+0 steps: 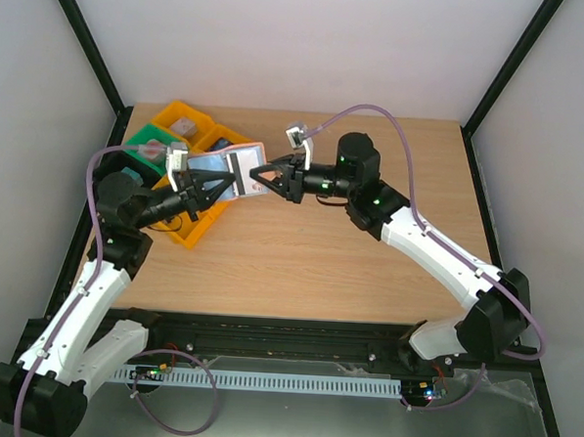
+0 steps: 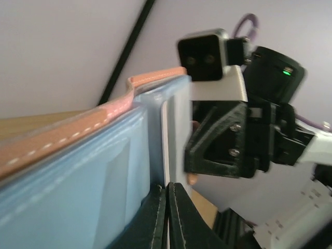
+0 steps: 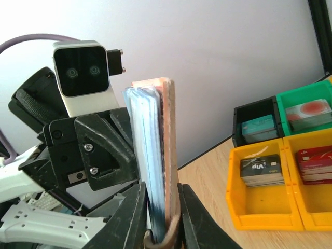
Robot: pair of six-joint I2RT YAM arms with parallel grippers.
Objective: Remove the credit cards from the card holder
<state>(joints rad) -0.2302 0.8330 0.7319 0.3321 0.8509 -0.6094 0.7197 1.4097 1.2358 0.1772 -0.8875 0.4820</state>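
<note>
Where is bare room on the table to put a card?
Bare table: the front middle between left arm and right arm, and the back right corner. Crowded: back left, at the trays near the held card holder.

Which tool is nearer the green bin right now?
Left. The left tool hangs over the yellow bins, just right of the green bin. The right tool sits farther right, beyond the card holder.

The left arm (image 1: 77,300) and right arm (image 1: 437,251) are white-shelled, black-jointed, trailing mauve cables (image 1: 371,107); left gripper (image 1: 233,188) and right gripper (image 1: 254,172) are black, silver-screwed.
</note>
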